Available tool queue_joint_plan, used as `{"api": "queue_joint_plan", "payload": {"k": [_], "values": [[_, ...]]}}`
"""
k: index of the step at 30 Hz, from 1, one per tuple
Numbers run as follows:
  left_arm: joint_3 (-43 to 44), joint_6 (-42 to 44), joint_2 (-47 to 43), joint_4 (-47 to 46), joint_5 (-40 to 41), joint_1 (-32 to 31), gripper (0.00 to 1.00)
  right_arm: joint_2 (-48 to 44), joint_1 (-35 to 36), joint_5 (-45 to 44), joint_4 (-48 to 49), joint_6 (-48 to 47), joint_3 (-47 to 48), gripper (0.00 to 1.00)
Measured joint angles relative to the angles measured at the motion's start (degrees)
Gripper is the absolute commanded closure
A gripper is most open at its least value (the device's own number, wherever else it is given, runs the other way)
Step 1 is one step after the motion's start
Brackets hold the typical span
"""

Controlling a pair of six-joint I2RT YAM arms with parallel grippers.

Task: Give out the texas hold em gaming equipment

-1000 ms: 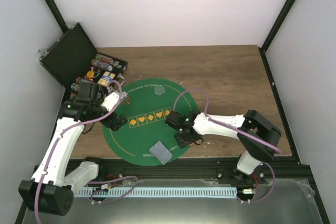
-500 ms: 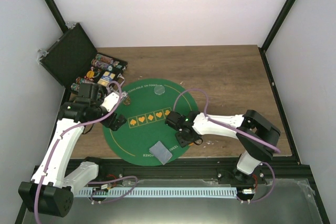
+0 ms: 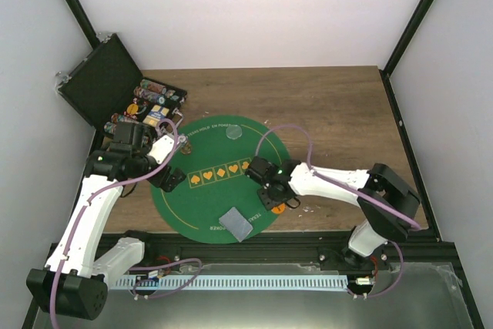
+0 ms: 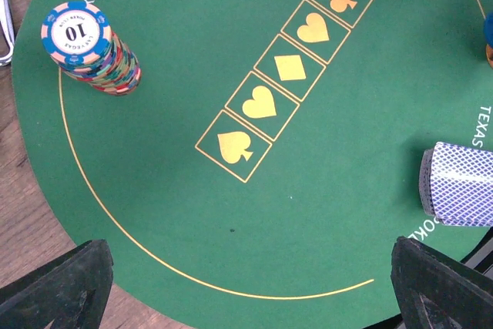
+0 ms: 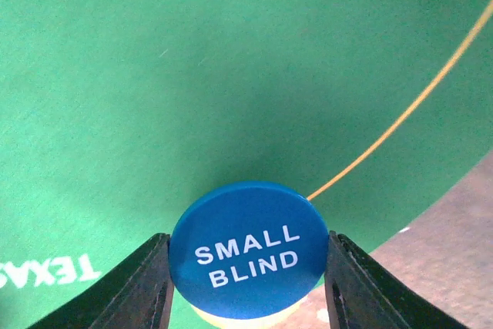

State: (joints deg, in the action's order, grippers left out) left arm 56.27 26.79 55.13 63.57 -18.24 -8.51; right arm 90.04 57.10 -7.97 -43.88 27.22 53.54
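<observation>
Our right gripper (image 5: 248, 287) had shifted a little across the green mat (image 5: 154, 75), and we pinched the blue small-blind disc (image 5: 248, 244) just by the gold line (image 5: 400, 113). Our left gripper (image 4: 250, 290) hung spread wide near the chip stack (image 4: 88, 48). We guessed the disc still needed a spot.

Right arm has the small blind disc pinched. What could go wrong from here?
1. The right tool grips the SMALL BLIND disc only by its rim; it could slip or flip out.
2. A pale disc right beneath it may get dragged along.
3. The green mat ends close by; a dropped disc could roll onto the wooden table.
</observation>
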Motion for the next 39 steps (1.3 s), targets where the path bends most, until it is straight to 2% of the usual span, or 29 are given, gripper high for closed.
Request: {"api": "queue_joint_plan", "payload": {"k": [11, 16, 22, 24, 25, 30, 31, 34, 39], "values": [[0.57, 0.00, -0.15, 0.20, -0.20, 0.00, 0.01, 5.73, -17.94, 0.70, 9.40, -11.82, 6.29, 0.65], [0.57, 0.00, -0.42, 0.37, -0.17, 0.00, 0.00, 10.21, -18.38, 2.71, 10.58, -14.62, 7.45, 0.63], [0.57, 0.02, -0.42, 0.37, -0.17, 0.02, 0.01, 10.56, -18.14, 4.46, 9.66, -15.65, 7.45, 0.59], [0.57, 0.00, -0.42, 0.39, -0.17, 0.00, 0.00, 10.54, -18.12, 4.92, 8.90, -15.74, 7.45, 0.55], [0.57, 0.02, -0.42, 0.39, -0.17, 0.00, 0.00, 10.54, -18.12, 4.94, 8.55, -15.78, 7.43, 0.49], [0.57, 0.00, -0.42, 0.42, -0.17, 0.00, 0.00, 9.77, -18.14, 4.90, 6.36, -16.20, 7.17, 0.04], [0.59, 0.00, -0.42, 0.42, -0.17, 0.00, 0.01, 9.49, -18.12, 4.96, 5.86, -16.37, 7.17, 0.00], [0.63, 0.02, -0.42, 0.59, -0.20, 0.02, 0.01, 7.52, -17.97, 5.40, 4.15, -16.44, 7.17, 0.00], [0.63, 0.02, -0.46, 0.83, -0.26, 0.02, 0.01, -0.87, -15.76, 8.37, 1.97, -14.51, 5.75, 0.00]]}}
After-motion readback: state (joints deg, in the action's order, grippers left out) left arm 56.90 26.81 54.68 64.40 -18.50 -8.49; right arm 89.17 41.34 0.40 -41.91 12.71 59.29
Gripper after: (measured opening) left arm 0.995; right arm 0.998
